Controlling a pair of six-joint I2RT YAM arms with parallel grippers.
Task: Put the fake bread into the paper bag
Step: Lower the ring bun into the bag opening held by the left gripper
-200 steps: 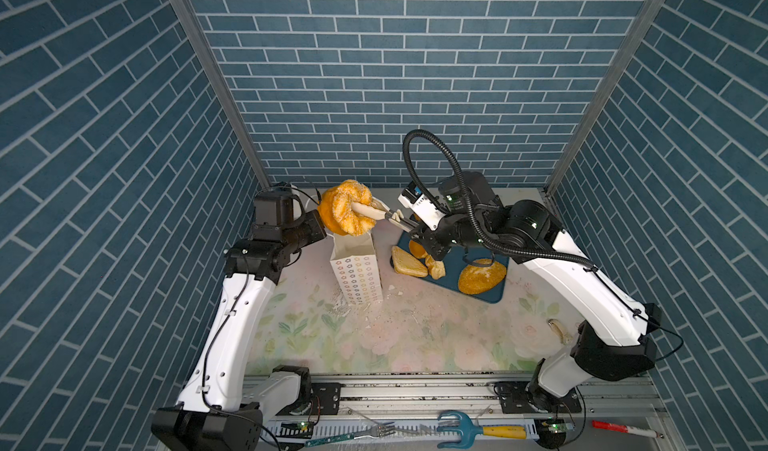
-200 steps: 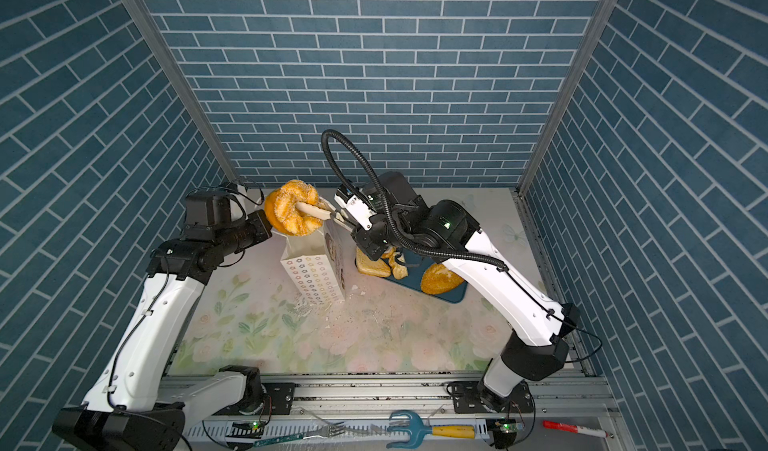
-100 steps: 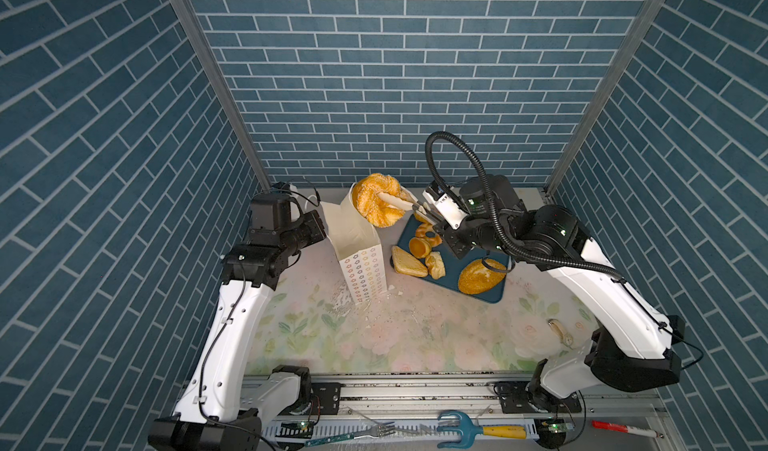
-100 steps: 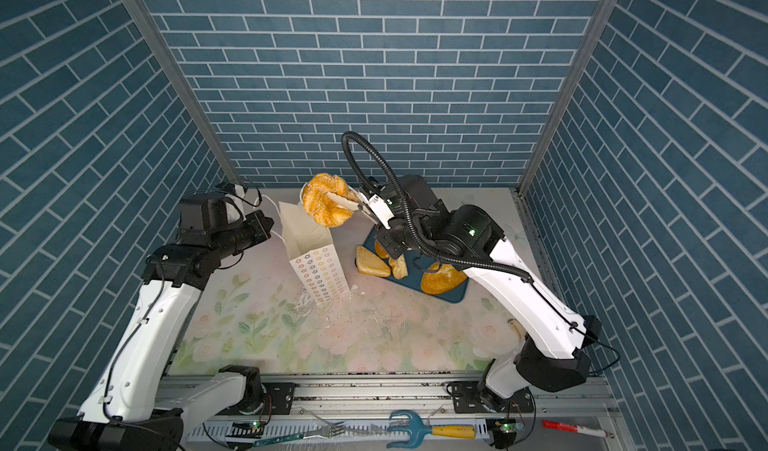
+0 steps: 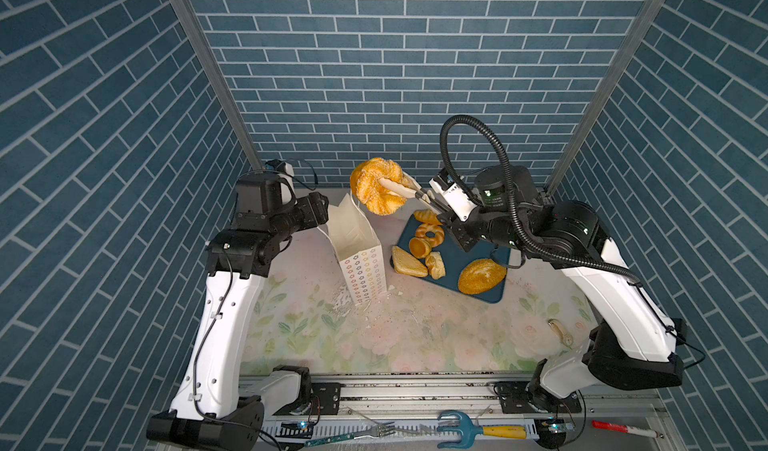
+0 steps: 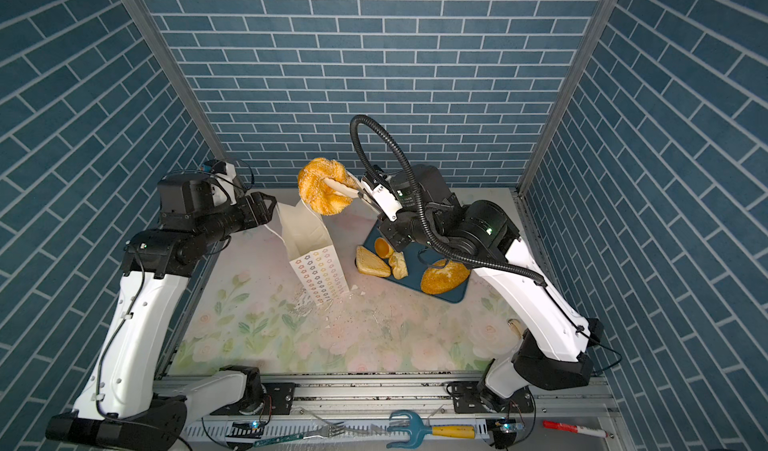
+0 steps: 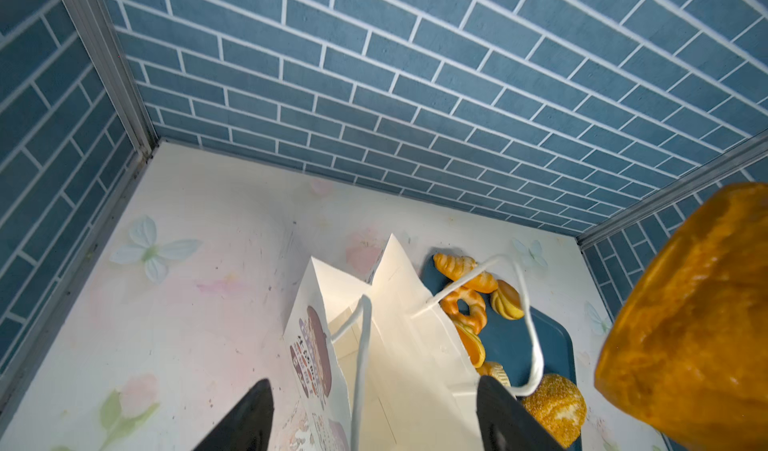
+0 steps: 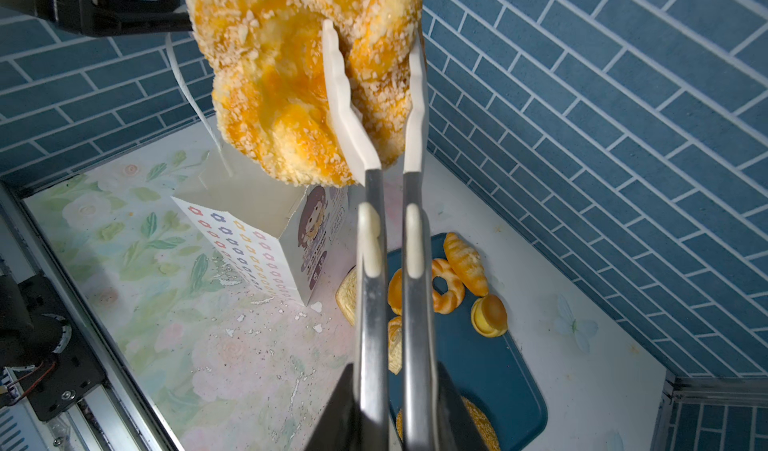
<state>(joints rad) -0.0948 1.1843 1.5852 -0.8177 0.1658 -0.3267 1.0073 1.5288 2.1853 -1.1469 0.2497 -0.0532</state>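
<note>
- A floral-print tabletop (image 5: pixel 415 336) carries the whole scene, walled in by blue brick panels.
- The white paper bag (image 5: pixel 351 228) stands upright and open toward the tabletop's far edge, left of centre, with its flower-printed narrow side facing the near edge.
- A dark blue tray (image 8: pixel 478 370) lies just right of the bag, also toward the far edge.
- The sugared wreath (image 5: pixel 374 187) hangs in the air close above the bag's open top, not inside it.
- Metal tongs (image 8: pixel 371 311) with white tips pinch one side of the wreath.
- The right claw (image 8: pixel 397 411) is clamped tight on the tongs' handles.
- The left claw (image 7: pixel 374 380) is spread wide at the bag's top, its fingers just clear of the rim, gripping nothing.
- On the tray's near end rests the seeded loaf (image 5: pixel 482 276).
- The toast wedge (image 5: pixel 407 262) sits at the tray's bag-side edge.
- The croissant (image 5: pixel 426 217), glazed ring (image 8: pixel 458 291) and a round bun (image 8: pixel 490 316) lie at the tray's far end.
</note>
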